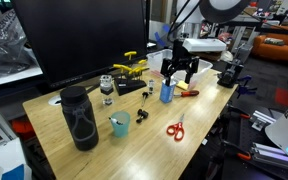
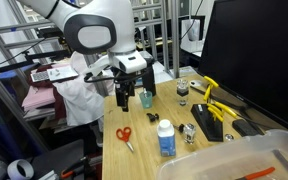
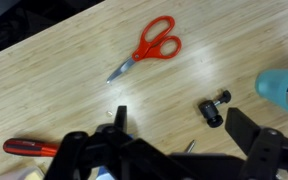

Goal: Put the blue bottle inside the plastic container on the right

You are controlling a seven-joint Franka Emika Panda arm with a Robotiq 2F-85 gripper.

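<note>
The blue bottle (image 1: 167, 92) stands upright on the wooden table, just below and slightly left of my gripper (image 1: 181, 76). The gripper is open and empty and hovers above the table. In the wrist view its fingers (image 3: 184, 125) are spread wide over bare wood, and the gripper body hides most of the bottle. The plastic container (image 2: 216, 158) is a low translucent tub at the near right corner of an exterior view, well away from the gripper (image 2: 129, 98).
Red scissors (image 1: 175, 129) (image 3: 149, 45) lie near the table's front edge. A red-handled screwdriver (image 3: 24, 148) lies beside the bottle. A black knob (image 3: 216, 108), a teal cup (image 1: 120, 124), a big black flask (image 1: 79, 118) and yellow tools (image 1: 134, 66) also sit on the table.
</note>
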